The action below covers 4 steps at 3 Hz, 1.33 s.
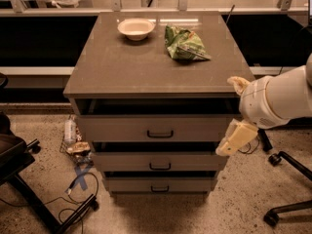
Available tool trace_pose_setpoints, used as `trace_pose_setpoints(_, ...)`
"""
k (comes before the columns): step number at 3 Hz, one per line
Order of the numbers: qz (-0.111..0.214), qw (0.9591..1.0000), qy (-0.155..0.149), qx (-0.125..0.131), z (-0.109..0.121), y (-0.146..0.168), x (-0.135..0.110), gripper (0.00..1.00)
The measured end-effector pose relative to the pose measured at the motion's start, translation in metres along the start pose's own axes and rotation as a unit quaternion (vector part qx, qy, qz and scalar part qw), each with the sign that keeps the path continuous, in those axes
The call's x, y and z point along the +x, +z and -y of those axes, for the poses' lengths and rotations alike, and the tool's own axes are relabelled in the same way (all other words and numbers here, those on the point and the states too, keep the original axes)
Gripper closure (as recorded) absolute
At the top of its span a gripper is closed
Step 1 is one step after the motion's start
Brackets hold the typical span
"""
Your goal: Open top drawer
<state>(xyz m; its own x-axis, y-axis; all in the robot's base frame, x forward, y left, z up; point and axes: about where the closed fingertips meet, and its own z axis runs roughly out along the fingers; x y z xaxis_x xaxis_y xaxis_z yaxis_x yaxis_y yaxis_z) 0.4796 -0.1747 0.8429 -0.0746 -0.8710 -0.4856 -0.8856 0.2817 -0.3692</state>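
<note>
The top drawer (122,128) is the widest of three grey-brown drawers in a cabinet, with a small dark bar handle (160,134) at its centre. A dark gap shows between its front and the cabinet top (122,67). My gripper (225,116) is at the cabinet's front right corner, level with the right end of the top drawer. It is open. One cream finger (236,138) hangs beside the drawer's right end and the other (238,84) sits at the cabinet top's corner. It holds nothing and is well right of the handle.
A white bowl (136,28) and a green bag (184,44) lie on the cabinet top. Two narrower drawers (126,161) sit below. A chair base (287,179) stands at the right and a black chair (14,165) at the left. Floor clutter (73,140) and cables (78,189) lie at the lower left.
</note>
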Motion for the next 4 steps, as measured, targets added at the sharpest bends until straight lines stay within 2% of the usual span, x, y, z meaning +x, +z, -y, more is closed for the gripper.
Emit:
trace_pose_setpoints(2,0.023,0.9989,0.029,-0.029,0.001,0.063,0.042,0.00)
trace_pose_setpoints(4,0.040,0.9971,0.032,-0.056,0.007,0.121,0.058,0.00)
